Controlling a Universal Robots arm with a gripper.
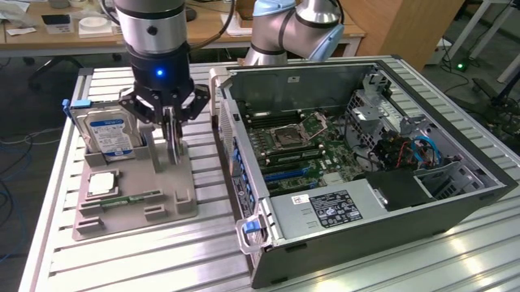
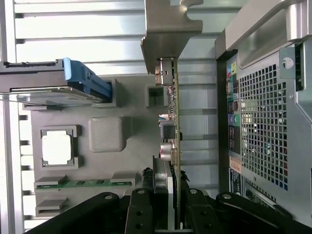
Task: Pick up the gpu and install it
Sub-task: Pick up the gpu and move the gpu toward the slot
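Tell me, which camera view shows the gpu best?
The wrist view: the gpu runs its whole length, with its ports, into the gripper shut on it. In the exterior view it is a thin dark edge below the gripper.

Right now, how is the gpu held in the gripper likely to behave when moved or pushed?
The gpu looks like a thin rigid board, so it is probably stiff and light. Held in the gripper above the grey holder, it would likely tilt if pushed. Connectors jut from its face, so knocks could damage it.
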